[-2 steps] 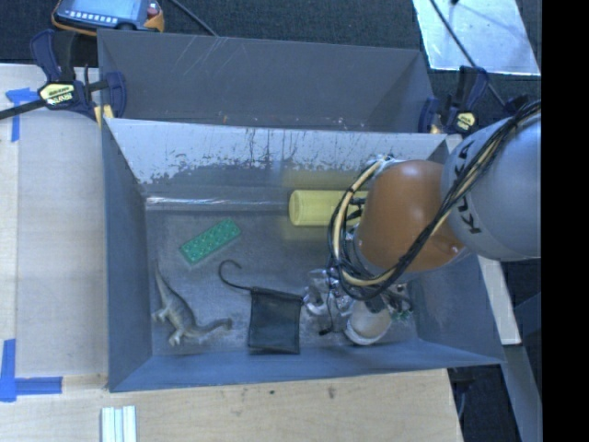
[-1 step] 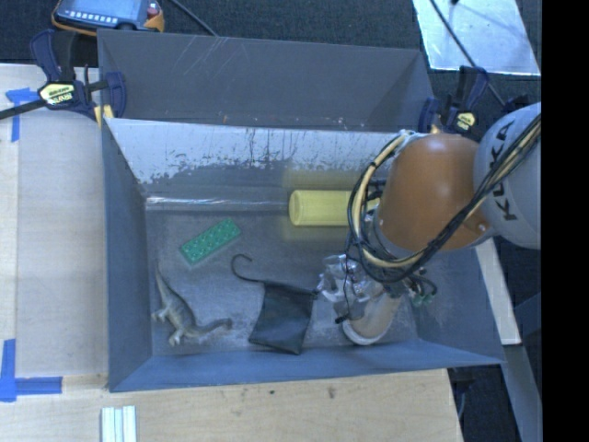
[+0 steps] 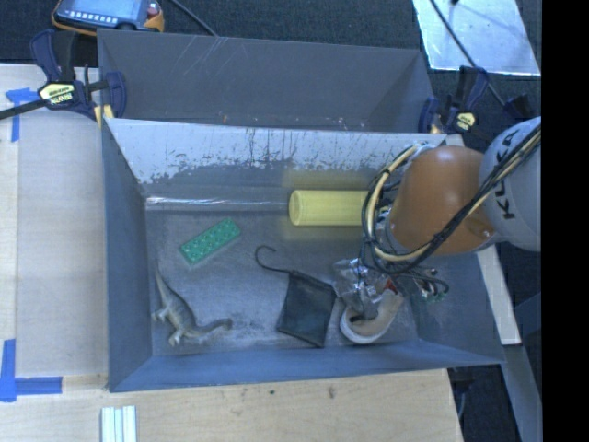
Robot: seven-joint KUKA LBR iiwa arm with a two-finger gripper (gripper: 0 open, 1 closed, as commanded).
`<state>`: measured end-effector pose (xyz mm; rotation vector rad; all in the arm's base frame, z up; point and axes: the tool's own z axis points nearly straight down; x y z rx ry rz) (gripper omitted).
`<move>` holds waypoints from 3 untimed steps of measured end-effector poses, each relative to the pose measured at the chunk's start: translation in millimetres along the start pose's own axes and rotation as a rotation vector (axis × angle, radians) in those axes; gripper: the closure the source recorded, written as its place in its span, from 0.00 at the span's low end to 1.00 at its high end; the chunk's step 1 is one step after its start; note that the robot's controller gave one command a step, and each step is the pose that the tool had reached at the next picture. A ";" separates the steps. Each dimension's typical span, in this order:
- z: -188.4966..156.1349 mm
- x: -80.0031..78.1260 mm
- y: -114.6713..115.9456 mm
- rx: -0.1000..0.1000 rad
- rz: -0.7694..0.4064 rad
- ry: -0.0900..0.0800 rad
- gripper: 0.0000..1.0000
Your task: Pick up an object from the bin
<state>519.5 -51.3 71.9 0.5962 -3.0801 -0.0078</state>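
Note:
My gripper (image 3: pixel 362 295) is low at the bin's front right, its metal fingers hanging just above a pale shoe on the floor. A black flat pouch (image 3: pixel 306 309) with a thin cord lies directly left of the fingers. Behind the gripper a yellow cylinder (image 3: pixel 327 207) rests against the back wall, its right end hidden by the arm's orange cover.
A green studded block (image 3: pixel 210 241) lies at the left of the bin floor. A grey toy lizard (image 3: pixel 184 319) lies near the front left corner. The arm and its cables cover the bin's right side.

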 end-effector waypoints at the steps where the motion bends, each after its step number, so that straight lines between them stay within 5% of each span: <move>1: 0.0 0.0 0.0 0.000 0.000 0.000 1.00; 2: -35.5 -31.0 5.3 0.004 0.015 0.000 1.00; 3: -94.7 -33.1 1.1 0.003 0.018 -0.003 1.00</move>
